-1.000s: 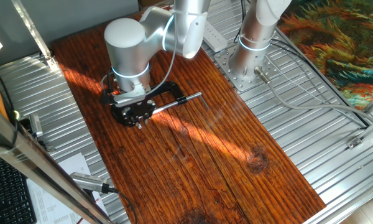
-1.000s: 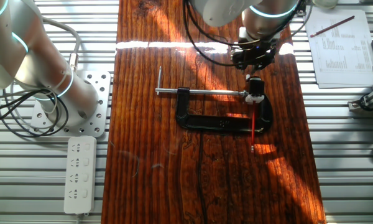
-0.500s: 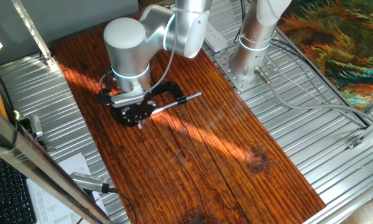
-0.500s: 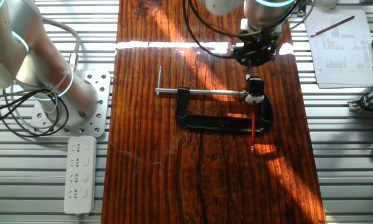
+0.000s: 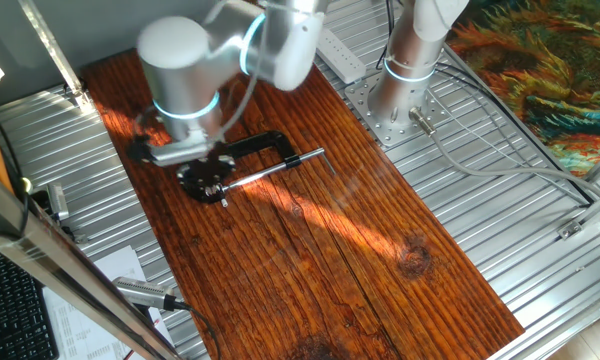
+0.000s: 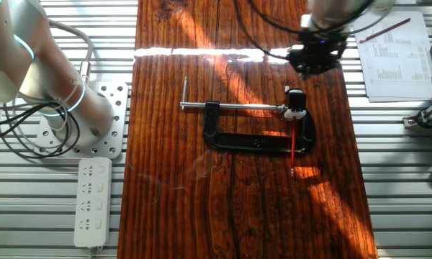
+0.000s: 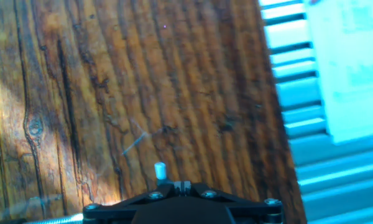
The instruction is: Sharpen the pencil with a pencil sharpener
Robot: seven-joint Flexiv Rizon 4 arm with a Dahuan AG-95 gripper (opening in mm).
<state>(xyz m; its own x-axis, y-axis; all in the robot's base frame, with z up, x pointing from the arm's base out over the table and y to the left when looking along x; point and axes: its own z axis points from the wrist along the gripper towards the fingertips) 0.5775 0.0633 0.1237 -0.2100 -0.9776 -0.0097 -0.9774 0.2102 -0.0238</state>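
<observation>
The pencil [image 6: 293, 150] is a thin red stick lying on the wooden table [image 6: 173, 216], with its far end in the pencil sharpener [image 6: 295, 101]. The sharpener is a small black lump with a pale spot, held at the end of a black C-clamp [image 6: 255, 141] with a silver rod [image 6: 234, 107]. My gripper [image 6: 317, 59] hovers beyond the sharpener, near the table's far right edge, apart from it. In the hand view the fingers [image 7: 181, 184] look closed together with nothing between them, over bare wood. The clamp [image 5: 255, 146] shows beside the arm.
A sheet of paper [image 6: 397, 61] with a red stick on it lies on the metal bench right of the table. A second arm's base [image 6: 79, 119] and a white power strip [image 6: 92, 198] are on the left. The table's right edge [image 7: 280, 124] is close.
The gripper has moved away from above the sharpener, toward the table's far right edge. The pencil, sharpener and clamp have not moved.
</observation>
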